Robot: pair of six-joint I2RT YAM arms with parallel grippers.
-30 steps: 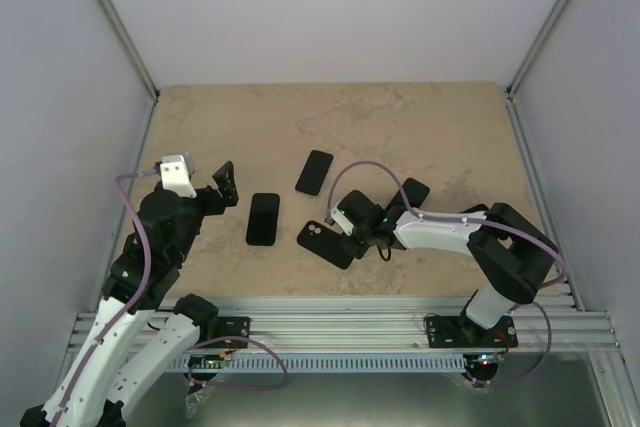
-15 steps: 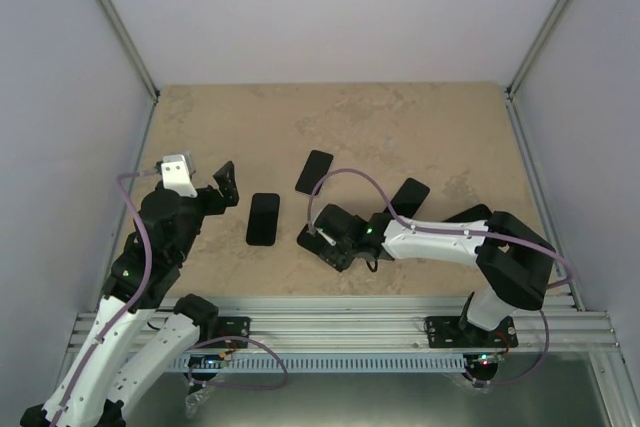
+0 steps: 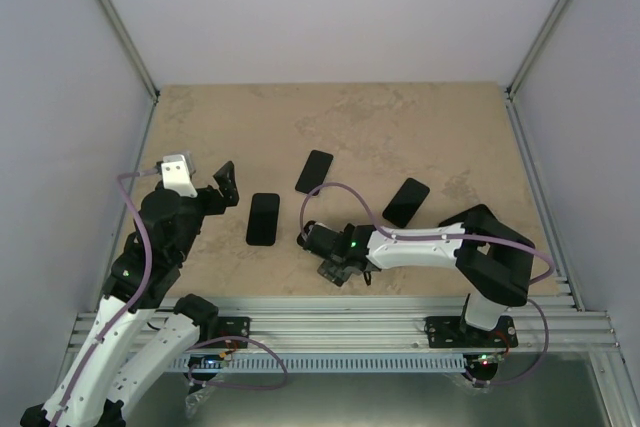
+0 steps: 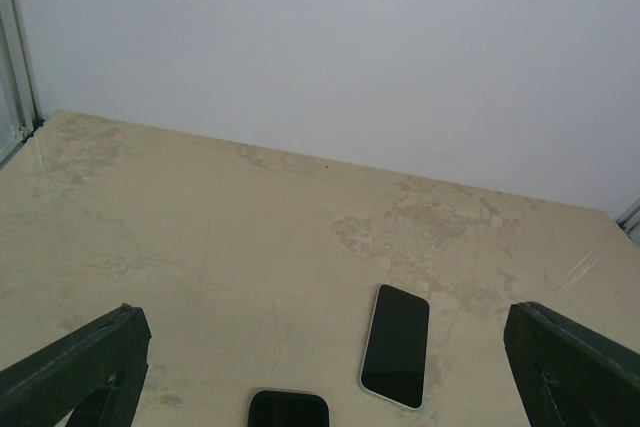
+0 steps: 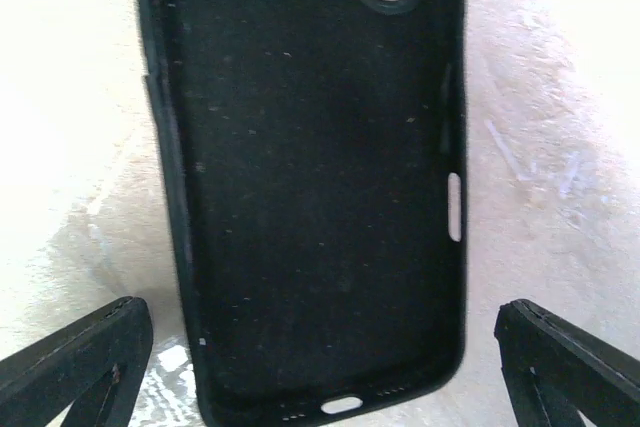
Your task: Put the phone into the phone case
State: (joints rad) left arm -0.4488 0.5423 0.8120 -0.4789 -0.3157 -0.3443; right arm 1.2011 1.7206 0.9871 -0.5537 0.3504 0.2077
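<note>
My right gripper (image 5: pixel 320 362): jaws wide apart, nothing held. Directly below me the phone case (image 5: pixel 310 177) lies on the table (image 5: pixel 560 147), open side up, empty. Just ahead of my fingertips a dark phone (image 3: pixel 263 218) lies flat. Another phone (image 3: pixel 314 171) lies farther off, to my right. Progress, as I judge it: case ready, phone not yet inside; pickup & insertion left.

a robot lab cell: plain grey walls (image 3: pixel 330 7) box in a beige table (image 3: pixel 420 117), aluminium rail (image 3: pixel 340 325) along its near edge.
</note>
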